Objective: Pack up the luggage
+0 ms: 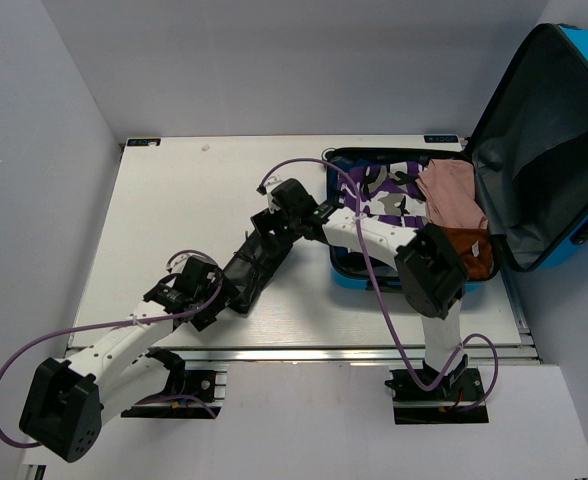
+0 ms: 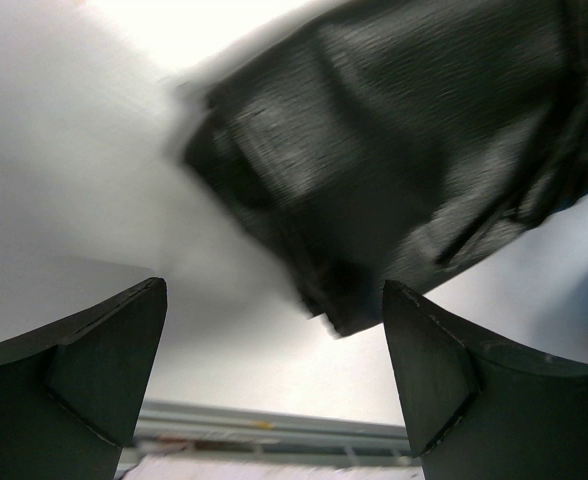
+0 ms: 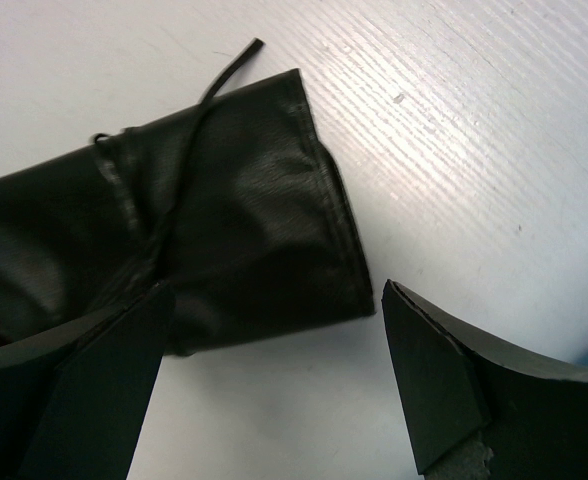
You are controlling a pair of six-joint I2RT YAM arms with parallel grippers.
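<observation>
Tabletop (image 1: 174,200): left arm (image 1: 114,350) and right arm (image 1: 374,235) low over black pouch (image 3: 234,210), jaws wide.

Luggage (image 1: 549,140): bright-blue shell, grey lining. Inside: cloth (image 1: 389,195) patterned purple, white and black; pink garment (image 1: 454,195); rust-orange item (image 1: 474,250). Rolled pouch (image 3: 174,230): plain black, on white table (image 1: 174,220). Arm cables (image 1: 304,161): purple.

Black bundle in front of both sets of jaws, bare surface to the sides

A black rolled bundle (image 3: 224,200) lies just ahead of the wide-open right jaws, over towards their left finger, and the surface (image 3: 454,120) to their right is bare. Ahead of the wide-open left jaws the same bundle, blurred, fills the middle and right, with bare surface to the left. Behind the right jaws the luggage (image 1: 359,280) holds folded clothes (image 1: 454,190), and its raised lid closes off that side.
</observation>
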